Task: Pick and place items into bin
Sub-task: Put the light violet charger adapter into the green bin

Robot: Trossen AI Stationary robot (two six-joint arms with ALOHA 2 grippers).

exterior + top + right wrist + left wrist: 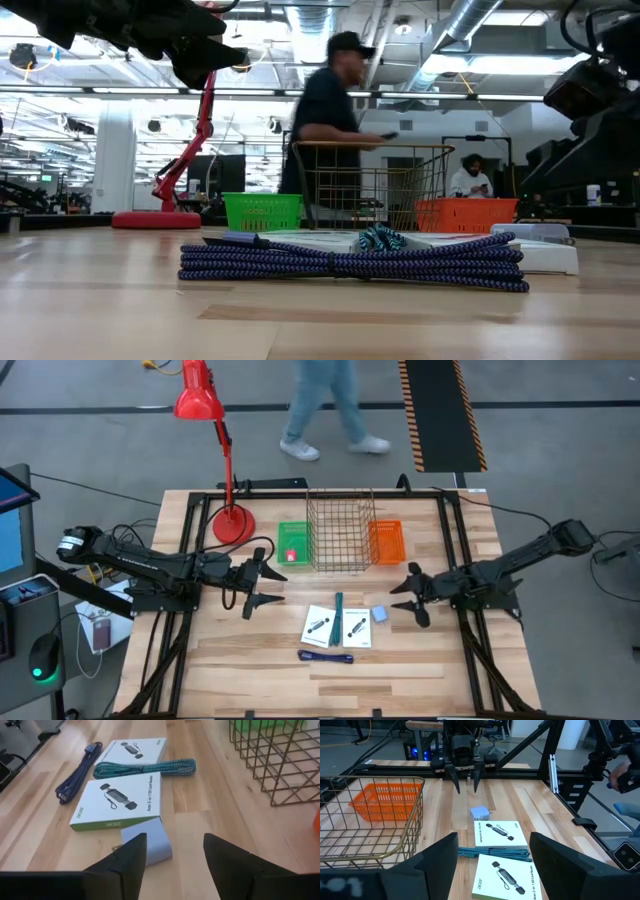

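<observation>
On table we've 2 card-reader boxes, teal cable, blue cable, charger block unbinned, wire basket w/ nothing in it, left gripper & right gripper both open.

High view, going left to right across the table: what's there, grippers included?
Left gripper → green bin → wire basket → orange bin → right gripper. The loose items lie nearer the front edge and overlap these, so I've left them out.
</observation>
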